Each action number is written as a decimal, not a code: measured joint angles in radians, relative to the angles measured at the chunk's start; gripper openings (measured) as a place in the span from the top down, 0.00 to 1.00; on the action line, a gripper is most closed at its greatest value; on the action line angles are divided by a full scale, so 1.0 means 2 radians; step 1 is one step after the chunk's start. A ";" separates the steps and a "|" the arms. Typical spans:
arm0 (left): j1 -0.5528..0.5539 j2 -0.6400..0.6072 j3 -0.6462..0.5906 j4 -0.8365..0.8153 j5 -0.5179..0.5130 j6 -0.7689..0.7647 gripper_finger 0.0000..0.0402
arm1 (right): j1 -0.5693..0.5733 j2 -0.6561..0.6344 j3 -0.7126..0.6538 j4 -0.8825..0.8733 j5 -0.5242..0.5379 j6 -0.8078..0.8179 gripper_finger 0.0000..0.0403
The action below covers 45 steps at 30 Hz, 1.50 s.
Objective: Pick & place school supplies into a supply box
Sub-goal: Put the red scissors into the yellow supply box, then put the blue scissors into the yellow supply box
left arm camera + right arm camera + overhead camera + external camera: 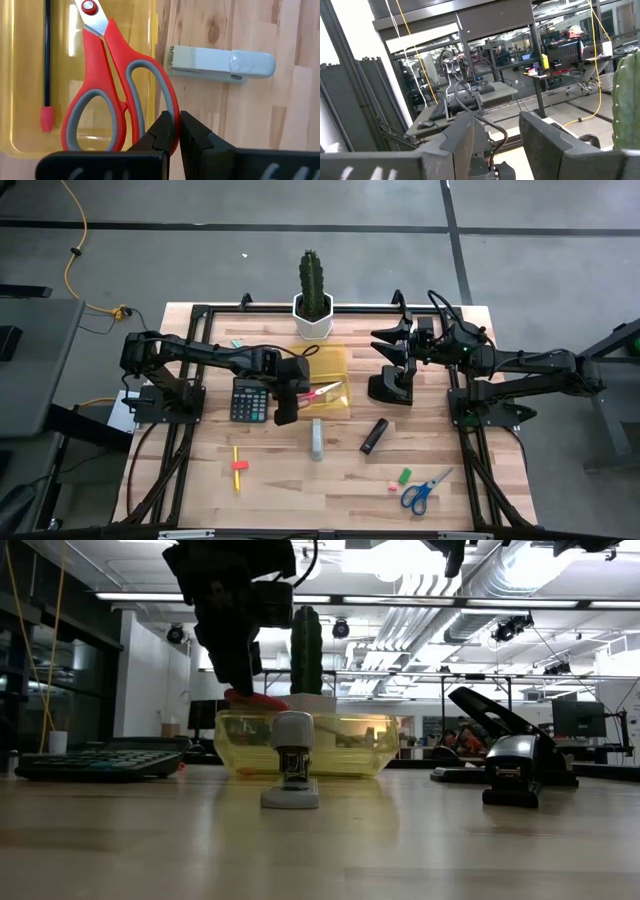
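The left gripper (pixel 173 131) pinches the red-handled, grey-lined scissors (pixel 112 85) over the translucent yellow plastic supply box (pixel 20 75); released carelessly, their handles could catch its rim and tip out.

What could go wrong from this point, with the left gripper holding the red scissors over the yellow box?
1. The left gripper pinches only the edge of one handle loop of the red-handled scissors, so they could swing or slip.
2. The handle end overhangs the supply box rim; released here, they might tip out onto the table.
3. A pencil already lies inside, and the scissors could land across it.
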State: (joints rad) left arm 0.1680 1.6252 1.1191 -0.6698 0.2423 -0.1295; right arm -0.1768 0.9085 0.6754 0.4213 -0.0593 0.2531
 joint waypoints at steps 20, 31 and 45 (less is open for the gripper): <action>-0.007 0.082 0.001 0.027 0.013 -0.012 0.98 | 0.000 0.000 0.000 -0.008 0.000 0.004 0.63; -0.006 0.078 0.000 0.036 -0.006 -0.012 0.88 | 0.000 0.000 0.000 -0.011 0.000 0.004 0.63; 0.008 0.045 -0.001 0.026 -0.024 -0.014 0.66 | 0.000 0.000 0.000 -0.011 0.000 0.004 0.63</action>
State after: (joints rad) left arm 0.1846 1.7152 1.1179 -0.6181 0.1944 -0.1566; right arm -0.1768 0.9089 0.6754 0.3996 -0.0593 0.2611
